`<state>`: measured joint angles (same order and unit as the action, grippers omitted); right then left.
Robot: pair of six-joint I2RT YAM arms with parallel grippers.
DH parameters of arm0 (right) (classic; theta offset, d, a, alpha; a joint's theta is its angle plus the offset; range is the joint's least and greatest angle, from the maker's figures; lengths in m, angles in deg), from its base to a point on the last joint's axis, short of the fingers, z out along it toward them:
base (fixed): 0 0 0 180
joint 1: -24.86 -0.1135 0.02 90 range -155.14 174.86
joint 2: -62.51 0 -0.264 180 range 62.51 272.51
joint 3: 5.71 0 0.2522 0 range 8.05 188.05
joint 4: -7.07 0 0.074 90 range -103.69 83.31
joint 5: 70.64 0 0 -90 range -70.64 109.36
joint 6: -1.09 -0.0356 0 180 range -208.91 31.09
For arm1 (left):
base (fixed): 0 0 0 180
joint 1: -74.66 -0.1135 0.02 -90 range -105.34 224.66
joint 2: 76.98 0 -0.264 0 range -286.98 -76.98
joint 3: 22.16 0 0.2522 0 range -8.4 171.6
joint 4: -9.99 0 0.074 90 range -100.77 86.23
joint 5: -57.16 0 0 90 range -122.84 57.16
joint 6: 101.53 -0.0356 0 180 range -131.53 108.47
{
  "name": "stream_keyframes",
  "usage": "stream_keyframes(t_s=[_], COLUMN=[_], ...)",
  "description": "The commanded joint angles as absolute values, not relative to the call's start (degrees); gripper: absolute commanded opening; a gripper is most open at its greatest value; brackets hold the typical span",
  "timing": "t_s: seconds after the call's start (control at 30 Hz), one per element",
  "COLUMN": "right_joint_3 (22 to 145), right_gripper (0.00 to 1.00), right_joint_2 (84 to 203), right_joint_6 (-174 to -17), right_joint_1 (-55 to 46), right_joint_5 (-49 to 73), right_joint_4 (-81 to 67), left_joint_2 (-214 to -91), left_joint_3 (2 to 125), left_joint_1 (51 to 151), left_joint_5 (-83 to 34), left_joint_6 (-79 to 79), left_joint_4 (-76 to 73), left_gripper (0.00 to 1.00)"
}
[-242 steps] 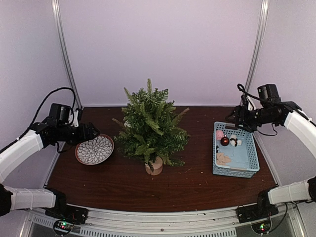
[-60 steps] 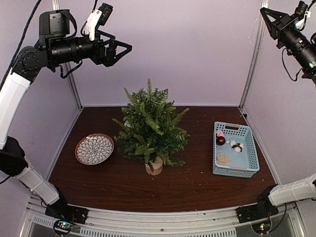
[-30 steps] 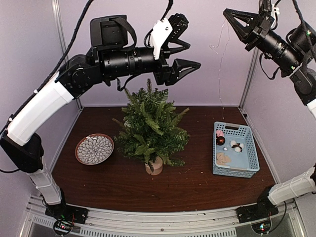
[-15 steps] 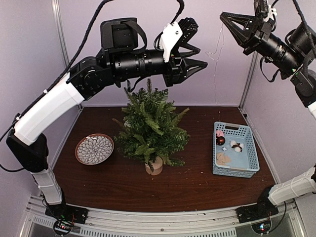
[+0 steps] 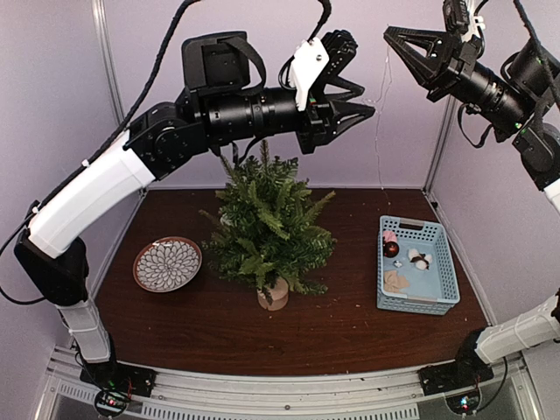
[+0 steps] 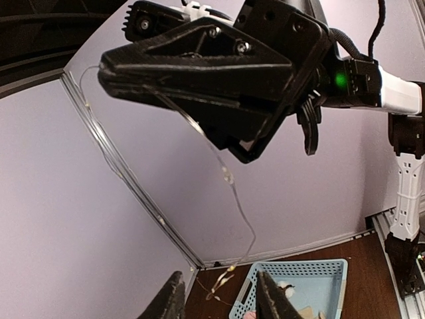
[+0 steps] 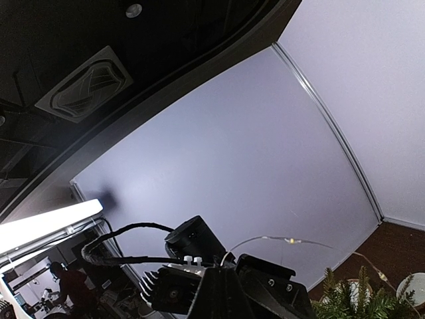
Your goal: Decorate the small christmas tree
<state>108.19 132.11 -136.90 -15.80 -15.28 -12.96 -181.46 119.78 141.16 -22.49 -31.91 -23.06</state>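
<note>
While right gripper (image 5: 388,34) pinches wire (image 6: 229,177) | left gripper (image 6: 222,299) parted above tree (image 5: 262,219)

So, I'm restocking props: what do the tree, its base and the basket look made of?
Tree: likely plastic, matte green needles, stiff and uniform. Base: seemingly bare pale wood, a cut round stump. Basket: probably plastic, pale blue, moulded lattice walls.

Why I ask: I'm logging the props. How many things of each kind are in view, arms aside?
small christmas tree: 1
patterned plate: 1
blue basket: 1
small ornaments in the basket: 4, as far as their size lets me tell
light string: 1
Total: 8
</note>
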Motion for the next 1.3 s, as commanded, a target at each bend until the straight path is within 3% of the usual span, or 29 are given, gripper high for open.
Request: stream_keyframes(t_s=[0.0, 0.27, 0.47, 0.9, 0.93, 1.13, 1.27], right_joint_3=[108.71, 108.54, 106.96, 96.01, 95.30, 91.59, 89.50], right_gripper=[0.00, 0.00, 0.00, 0.01, 0.04, 0.48, 0.67], right_joint_2=[132.32, 132.59, 131.74, 125.52, 124.96, 121.70, 119.11], right_joint_6=[-136.56, -136.71, -135.92, -131.11, -130.77, -127.33, -122.11], right_joint_1=[-16.27, -16.38, -16.36, -16.31, -16.27, -16.27, -16.27], right_joint_5=[-16.68, -16.69, -15.34, -5.88, -5.31, -2.79, -2.77], right_joint_4=[-12.67, -12.66, -12.83, -14.87, -14.75, -16.42, -20.09], left_joint_2=[-182.33, -182.36, -181.65, -177.80, -177.65, -177.00, -176.99], left_joint_3=[121.60, 121.59, 121.06, 120.91, 120.92, 121.15, 121.92], left_joint_1=[141.44, 141.47, 141.53, 141.55, 141.55, 141.55, 141.55], left_joint_5=[-21.68, -20.89, -20.92, -24.99, -24.76, -25.07, -25.37], left_joint_6=[-32.65, -32.62, -32.12, -27.17, -26.91, -25.68, -25.59], left_joint_4=[-20.05, -20.29, -20.62, -23.72, -24.20, -25.12, -25.34], left_gripper=[0.37, 0.22, 0.00, 0.00, 0.00, 0.00, 0.00])
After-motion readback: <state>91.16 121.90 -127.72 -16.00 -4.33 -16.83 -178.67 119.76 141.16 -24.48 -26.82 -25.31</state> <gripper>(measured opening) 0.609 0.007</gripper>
